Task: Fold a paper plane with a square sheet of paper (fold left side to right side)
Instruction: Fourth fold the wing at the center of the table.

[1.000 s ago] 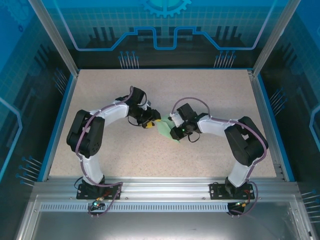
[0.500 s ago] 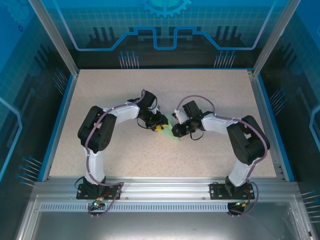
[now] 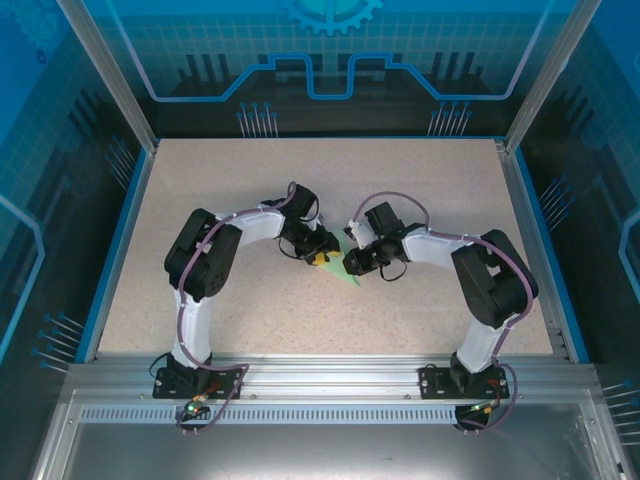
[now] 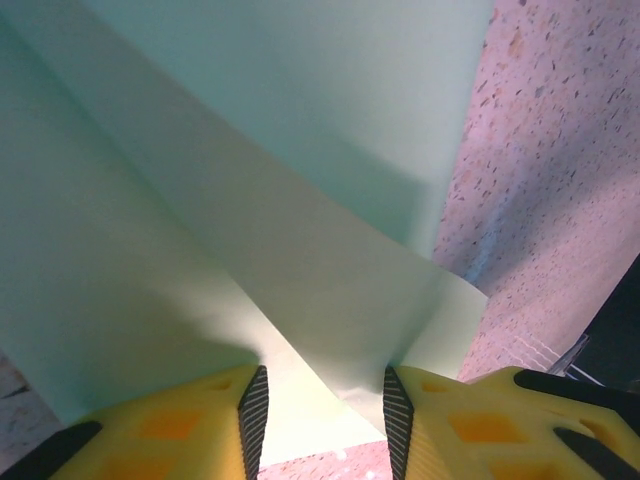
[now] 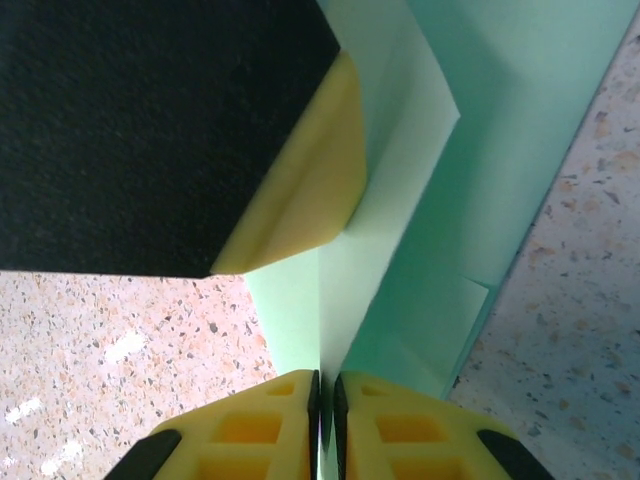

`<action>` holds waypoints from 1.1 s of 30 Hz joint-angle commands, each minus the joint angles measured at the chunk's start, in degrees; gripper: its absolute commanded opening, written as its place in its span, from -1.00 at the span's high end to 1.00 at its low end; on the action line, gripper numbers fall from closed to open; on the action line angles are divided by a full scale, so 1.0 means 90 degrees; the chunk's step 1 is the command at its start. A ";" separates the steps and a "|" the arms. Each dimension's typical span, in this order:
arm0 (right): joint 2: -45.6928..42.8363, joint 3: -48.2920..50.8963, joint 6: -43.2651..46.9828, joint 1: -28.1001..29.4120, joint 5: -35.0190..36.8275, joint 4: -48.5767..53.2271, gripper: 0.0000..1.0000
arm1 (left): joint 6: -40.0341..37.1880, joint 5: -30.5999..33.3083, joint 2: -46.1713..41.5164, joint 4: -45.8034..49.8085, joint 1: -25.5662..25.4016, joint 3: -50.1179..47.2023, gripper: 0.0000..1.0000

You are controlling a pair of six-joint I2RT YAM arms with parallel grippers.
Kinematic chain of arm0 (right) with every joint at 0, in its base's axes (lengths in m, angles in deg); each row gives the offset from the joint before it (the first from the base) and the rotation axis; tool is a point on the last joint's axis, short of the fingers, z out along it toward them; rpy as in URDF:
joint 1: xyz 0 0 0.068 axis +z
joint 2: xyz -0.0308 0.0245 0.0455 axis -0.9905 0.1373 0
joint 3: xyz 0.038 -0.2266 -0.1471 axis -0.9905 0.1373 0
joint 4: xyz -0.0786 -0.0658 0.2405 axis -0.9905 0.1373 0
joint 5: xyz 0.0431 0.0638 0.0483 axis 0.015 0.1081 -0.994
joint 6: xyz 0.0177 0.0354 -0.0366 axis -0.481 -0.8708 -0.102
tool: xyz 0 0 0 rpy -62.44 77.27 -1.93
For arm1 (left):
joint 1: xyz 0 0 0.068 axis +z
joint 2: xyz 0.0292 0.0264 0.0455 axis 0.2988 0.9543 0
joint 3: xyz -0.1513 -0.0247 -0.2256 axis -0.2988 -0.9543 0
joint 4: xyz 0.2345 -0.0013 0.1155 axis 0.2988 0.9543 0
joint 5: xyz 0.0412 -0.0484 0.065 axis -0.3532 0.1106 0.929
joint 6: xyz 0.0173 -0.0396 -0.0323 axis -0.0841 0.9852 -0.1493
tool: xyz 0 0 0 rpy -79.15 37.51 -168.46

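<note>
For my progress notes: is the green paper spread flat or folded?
Folded. The paper shows overlapping layers and creases in both wrist views, and the right gripper is shut on one upright layer.

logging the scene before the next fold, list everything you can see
paper: one, pale mint green, part folded, mid-table between the hands
table: one, speckled beige, under everything
walls: several, dark and blue patterned, around the table
rail: one, silver metal, near edge, carrying the arm bases
arms: two, black and white, reaching toward the paper
left hand: one, yellow fingers, apart around a paper ridge
right hand: one, yellow fingers, shut on the paper's edge
</note>
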 commanded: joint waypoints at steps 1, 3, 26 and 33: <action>0.0079 0.0103 -0.0108 -0.0127 -0.0229 -0.0031 0.67 | 0.0024 -0.0050 0.0178 0.0000 -0.0047 0.0113 0.20; 0.0021 0.0113 -0.0172 -0.0205 -0.0364 -0.0059 0.63 | 0.0023 -0.0020 0.0179 0.0016 -0.0046 0.0100 0.20; 0.0558 -0.0394 -0.0508 -0.0630 -0.1634 -0.0031 0.37 | -0.0026 0.0051 0.0142 0.0109 -0.0045 0.0086 0.19; 0.0641 -0.0445 -0.0503 -0.0635 -0.1602 0.0007 0.71 | -0.0045 0.0060 0.0146 0.0142 -0.0050 0.0104 0.18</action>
